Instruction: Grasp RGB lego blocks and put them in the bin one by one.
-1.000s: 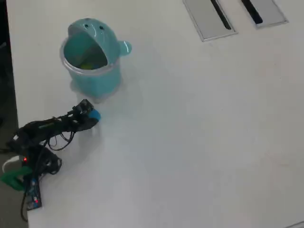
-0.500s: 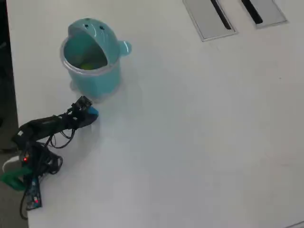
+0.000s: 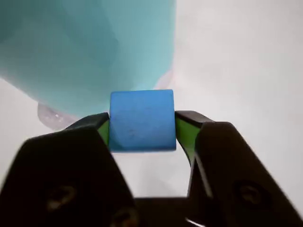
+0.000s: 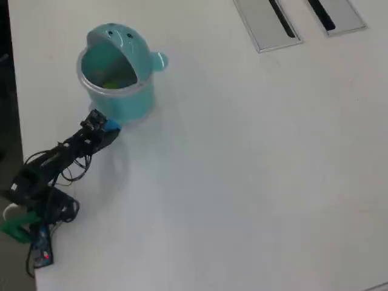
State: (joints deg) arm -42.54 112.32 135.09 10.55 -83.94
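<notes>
My gripper [image 3: 142,124] is shut on the blue lego block [image 3: 142,120], which sits squarely between the green pads [image 3: 182,135]. The teal bin [image 3: 90,52] fills the upper left of the wrist view, just beyond the block. From overhead, the gripper [image 4: 109,128] and blue block [image 4: 113,126] are held just below the bin [image 4: 118,103], close to its wall. The bin's lid [image 4: 112,35] is flipped open and a lime green block [image 4: 110,83] lies inside. The red block is not in view.
Two flat grey panels [image 4: 267,24] [image 4: 336,15] with dark slots lie at the table's far top right. The arm's base and cables [image 4: 36,206] are at the left edge, where the table [image 4: 242,170] ends.
The gripper has carried the blue block up and left toward the bin, from about a block's width below it to right beside its wall.
</notes>
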